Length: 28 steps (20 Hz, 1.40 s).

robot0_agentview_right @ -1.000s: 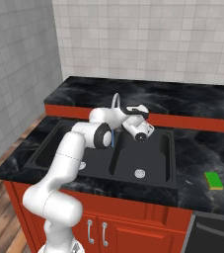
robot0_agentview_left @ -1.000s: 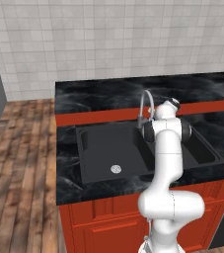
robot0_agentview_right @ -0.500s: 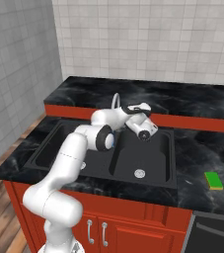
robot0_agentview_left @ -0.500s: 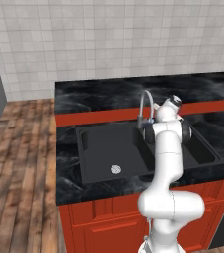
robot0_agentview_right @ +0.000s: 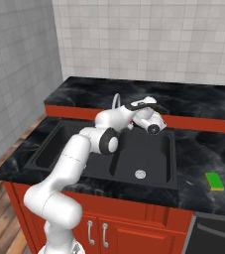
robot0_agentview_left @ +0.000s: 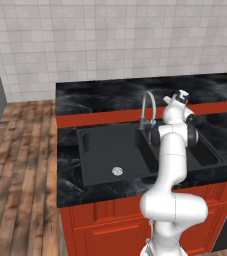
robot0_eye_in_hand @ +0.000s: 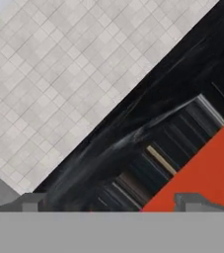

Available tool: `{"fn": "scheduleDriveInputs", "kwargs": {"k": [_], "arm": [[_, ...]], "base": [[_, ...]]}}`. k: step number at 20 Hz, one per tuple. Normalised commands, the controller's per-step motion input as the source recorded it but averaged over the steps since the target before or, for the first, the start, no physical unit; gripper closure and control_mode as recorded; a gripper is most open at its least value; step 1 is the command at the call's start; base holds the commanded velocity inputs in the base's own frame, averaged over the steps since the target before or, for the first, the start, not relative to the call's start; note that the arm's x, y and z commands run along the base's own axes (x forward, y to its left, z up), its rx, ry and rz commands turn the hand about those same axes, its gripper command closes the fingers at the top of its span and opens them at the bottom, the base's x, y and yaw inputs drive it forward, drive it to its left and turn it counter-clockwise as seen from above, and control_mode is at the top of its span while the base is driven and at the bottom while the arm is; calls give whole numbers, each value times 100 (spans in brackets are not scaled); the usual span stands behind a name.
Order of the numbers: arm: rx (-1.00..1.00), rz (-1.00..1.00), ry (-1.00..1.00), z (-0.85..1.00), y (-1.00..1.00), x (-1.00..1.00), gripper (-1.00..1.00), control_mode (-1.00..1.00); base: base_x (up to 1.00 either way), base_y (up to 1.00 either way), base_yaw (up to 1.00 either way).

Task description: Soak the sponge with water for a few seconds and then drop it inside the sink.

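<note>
the gripper (robot0_eye_in_hand: 111,201) stands raised over the narrower basin of the sink (robot0_agentview_right: 148,159), beside the curved grey faucet (robot0_agentview_left: 147,103), with its camera tilted toward the tiled wall (robot0_eye_in_hand: 79,74) and the glossy black countertop (robot0_eye_in_hand: 172,84) behind the basins. in the hand view the two dark fingertips (robot0_eye_in_hand: 32,201) sit far apart at the bottom corners, so the jaws are spread wide with nothing between them; ahead of them lie a slanted band of black marbled surface and a red cabinet face (robot0_eye_in_hand: 202,168). the sponge (robot0_agentview_right: 214,181), its green layer up, lies flat on the countertop well apart from the jaws, off to the right of the sink and near the front edge of the counter, touching nothing else. in the right base view the gripper (robot0_agentview_right: 155,123) hangs above the back edge of the narrow basin, whose round silver drain (robot0_agentview_right: 140,173) lies below and toward the robot from the jaws. the wide basin's drain (robot0_agentview_left: 117,171) lies farther off to the jaws' left. whether water is running from the spout cannot be told.
</note>
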Motion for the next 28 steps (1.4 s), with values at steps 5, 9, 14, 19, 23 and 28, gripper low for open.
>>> {"fn": "scheduleDriveInputs", "kwargs": {"k": [5,9,14,19,23,28], "arm": [[2,-1,1,44,-26,0,-100,-100],[0,0,6,27,-31,-20,-100,-100],[0,0,8,27,-42,-30,-100,-100],[0,0,12,20,-45,-43,-100,-100],[0,-1,14,33,-51,-39,-100,-100],[0,-3,17,35,-54,-30,-100,-100]], "base": [[0,0,0],[0,0,0],[0,0,0],[0,0,0],[0,0,0],[0,0,0]]}}
